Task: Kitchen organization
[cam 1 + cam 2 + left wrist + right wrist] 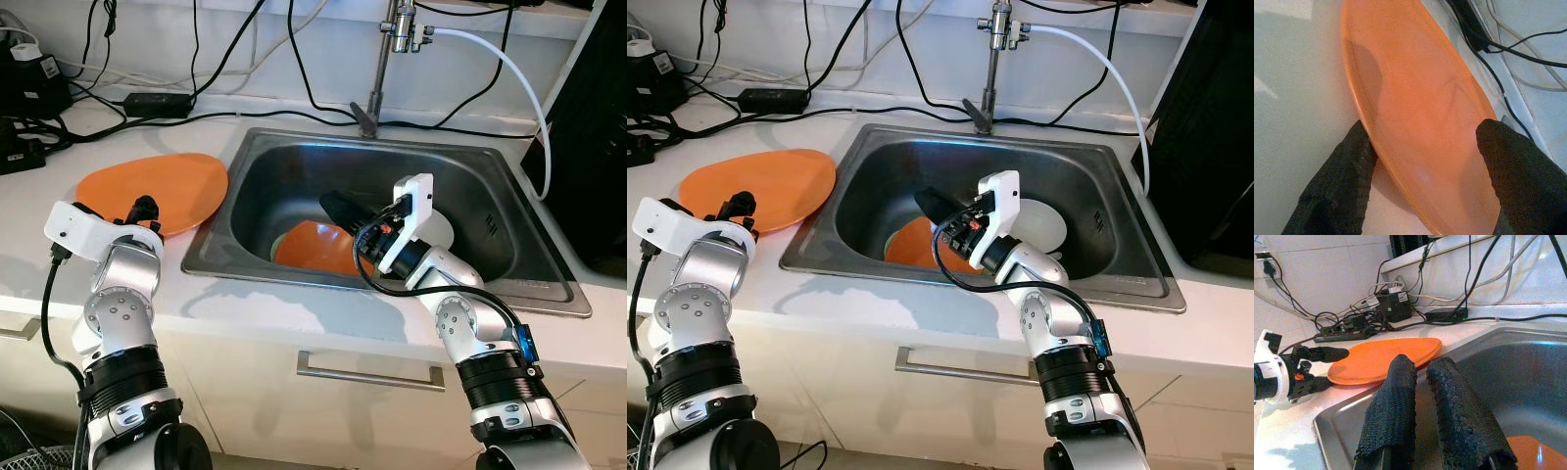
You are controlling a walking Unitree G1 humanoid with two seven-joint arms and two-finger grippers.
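Two orange dishes matter here. The large orange plate (154, 191) lies flat on the white surface (59, 201) just left of the sink (490, 196), its right edge close to the sink's rim. The smaller orange dish (313, 248) sits down in the basin, with a white plate (1038, 223) beside it.

The left pincer (1425, 161) is at the near edge of the large plate. Its fingers (1337, 181) stand wide apart with the plate's rim running between them, not yet pinched; whether either pad touches the rim is hard to tell. The plate's long axis runs sideways, along the wall.

The right pincer (343, 209) hangs over the basin, well above the smaller dish, pointing left toward the large plate. Its fingers (1396, 406) are nearly together with only a narrow slit between them, and nothing is held.

The left arm is clearly the nearer to the large plate, so a grip on that near rim looks like the coming move.
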